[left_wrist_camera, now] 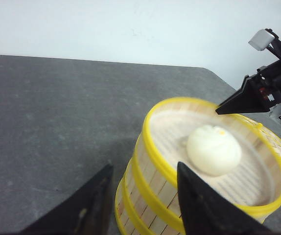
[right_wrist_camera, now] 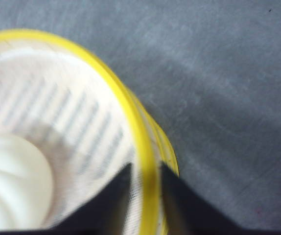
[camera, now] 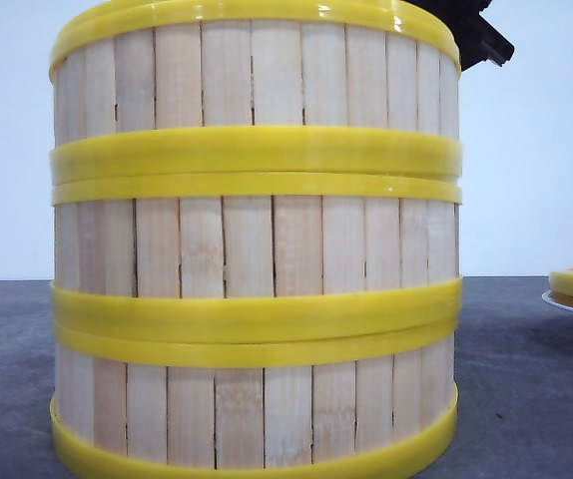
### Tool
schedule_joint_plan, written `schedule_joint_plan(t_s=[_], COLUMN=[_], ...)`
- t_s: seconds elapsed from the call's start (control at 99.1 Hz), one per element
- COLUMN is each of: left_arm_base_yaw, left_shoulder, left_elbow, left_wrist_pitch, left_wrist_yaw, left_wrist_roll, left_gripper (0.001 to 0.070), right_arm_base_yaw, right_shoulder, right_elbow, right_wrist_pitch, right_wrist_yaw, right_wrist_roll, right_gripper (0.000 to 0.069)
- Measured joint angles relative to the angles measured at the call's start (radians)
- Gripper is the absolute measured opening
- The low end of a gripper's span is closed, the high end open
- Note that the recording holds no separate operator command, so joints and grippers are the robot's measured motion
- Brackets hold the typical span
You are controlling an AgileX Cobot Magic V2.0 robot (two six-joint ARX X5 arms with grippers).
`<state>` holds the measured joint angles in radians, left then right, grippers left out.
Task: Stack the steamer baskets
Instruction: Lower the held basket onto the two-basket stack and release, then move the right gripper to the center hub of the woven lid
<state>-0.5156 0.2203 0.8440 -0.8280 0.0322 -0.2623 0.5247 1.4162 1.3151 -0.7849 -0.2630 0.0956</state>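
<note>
Three steamer baskets [camera: 255,249] stand stacked on the counter [left_wrist_camera: 47,127], a bun [left_wrist_camera: 214,150] in the top one. The right pincer [right_wrist_camera: 143,188] grasps its rim; the left pincer [left_wrist_camera: 143,198] hangs released.

No text, label, brand, number or sign can be read in any of the three views. The stacked round steamer baskets of pale bamboo slats with glossy yellow bands [camera: 255,249] carry no print or marks on their walls or rims. The dark grey tabletop [left_wrist_camera: 57,122] and the plain white wall [left_wrist_camera: 130,24] behind it are likewise unmarked.
</note>
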Motion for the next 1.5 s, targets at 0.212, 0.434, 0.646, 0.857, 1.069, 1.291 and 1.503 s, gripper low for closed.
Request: schedule_joint_plan(t_s=[0.212,0.434,0.646,0.857,1.069,1.291,1.503], left_arm_base_yaw=[0.000,0.000,0.000,0.000,0.000,0.000,0.000], left_shoulder=[0.000,0.000,0.000,0.000,0.000,0.000,0.000], left_elbow=[0.000,0.000,0.000,0.000,0.000,0.000,0.000], left_wrist_pitch=[0.000,0.000,0.000,0.000,0.000,0.001,0.000], left_wrist_yaw=[0.000,0.000,0.000,0.000,0.000,0.000,0.000], left_wrist_roll=[0.000,0.000,0.004,0.008,0.011,0.011,0.011], left_gripper=[0.0234,0.0234,0.0234,0.0234,0.0234,0.0234,0.0234], right_arm_base_yaw=[-0.005,-0.026,-0.087,-0.220,-0.386,-0.496,-0.564], right_shoulder=[0.000,-0.073,-0.262,-0.346,-0.319,-0.255,-0.153], right_elbow=[0.000,0.000,0.000,0.000,-0.041,-0.189,-0.228], right_wrist_pitch=[0.014,0.019,-0.010,-0.093,-0.122,-0.054,-0.001], right_wrist_yaw=[0.009,0.062,0.267,0.344,0.330,0.290,0.290], right_wrist_roll=[0.011,0.014,0.014,0.014,0.009,0.014,0.027], right_gripper=[0.0351,0.0355,0.0355,0.0355,0.0355,0.0355,0.0355])
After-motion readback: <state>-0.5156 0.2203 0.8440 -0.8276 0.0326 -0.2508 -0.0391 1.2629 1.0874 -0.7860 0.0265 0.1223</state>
